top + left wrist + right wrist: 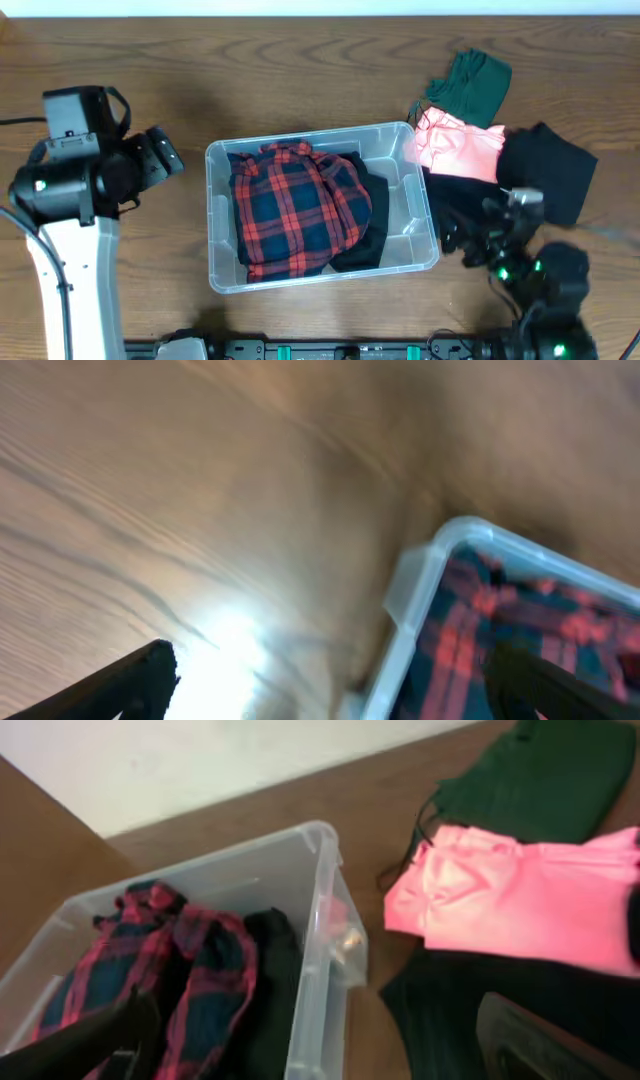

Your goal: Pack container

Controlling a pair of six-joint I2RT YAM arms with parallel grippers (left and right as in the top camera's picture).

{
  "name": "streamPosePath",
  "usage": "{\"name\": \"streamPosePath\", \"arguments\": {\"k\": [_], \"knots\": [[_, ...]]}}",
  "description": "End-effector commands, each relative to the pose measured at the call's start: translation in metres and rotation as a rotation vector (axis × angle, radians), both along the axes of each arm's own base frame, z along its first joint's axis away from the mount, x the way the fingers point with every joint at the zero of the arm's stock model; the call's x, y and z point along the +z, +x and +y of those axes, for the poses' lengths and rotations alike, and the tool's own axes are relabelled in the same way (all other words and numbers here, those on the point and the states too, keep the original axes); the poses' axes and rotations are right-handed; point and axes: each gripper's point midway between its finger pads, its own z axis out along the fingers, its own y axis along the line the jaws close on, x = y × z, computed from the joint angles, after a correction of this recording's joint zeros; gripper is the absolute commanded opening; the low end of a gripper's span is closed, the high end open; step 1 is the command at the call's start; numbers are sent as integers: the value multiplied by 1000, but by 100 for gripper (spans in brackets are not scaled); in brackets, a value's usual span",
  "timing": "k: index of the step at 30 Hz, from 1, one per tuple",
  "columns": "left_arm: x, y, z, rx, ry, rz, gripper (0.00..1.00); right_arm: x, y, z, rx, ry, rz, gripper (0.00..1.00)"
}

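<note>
The clear plastic container (310,141) sits mid-table and holds a red plaid shirt (295,210) and a black garment (368,225). It also shows in the left wrist view (420,600) and the right wrist view (320,920). My left gripper (168,155) is open and empty, left of the container's far left corner; in its own view (335,690) the fingers straddle bare table and the bin's corner. My right gripper (466,240) is open and empty, just right of the container over a black garment (545,170); in its own view (320,1055) the fingers straddle the bin's right wall.
A pink garment (458,148) lies right of the container, also in the right wrist view (520,900). A dark green garment (470,85) lies behind it, seen too in the right wrist view (540,775). The table is brown wood (120,60).
</note>
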Motion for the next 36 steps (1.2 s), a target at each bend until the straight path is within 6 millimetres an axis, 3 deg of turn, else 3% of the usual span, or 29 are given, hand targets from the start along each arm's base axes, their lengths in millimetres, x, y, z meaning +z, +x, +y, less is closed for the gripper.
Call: {"name": "streamPosePath", "arguments": {"k": [1,6,10,14,19,29,33,36], "knots": [[-8,0,-31,-137,-139,25,98,23,23,-5,6,-84,30,99],[-5,0,-87,-527,-219,-3,91,53,69,-25,-86,-170,106,99],[-14,-4,-114,-653,-218,38,88,69,87,-37,-133,-187,133,99],[-36,-12,-150,-775,-238,135,83,78,97,-49,-169,-184,133,99],[-81,-12,-178,-814,-218,279,80,72,93,-58,-193,-184,168,99],[-211,-5,-201,-725,-144,578,79,65,88,-61,-170,-237,189,99],[-259,12,-201,-677,-129,604,79,65,88,-62,-170,-237,187,99],[-286,14,-194,-623,-138,646,79,65,88,-61,-170,-237,189,99]]}}
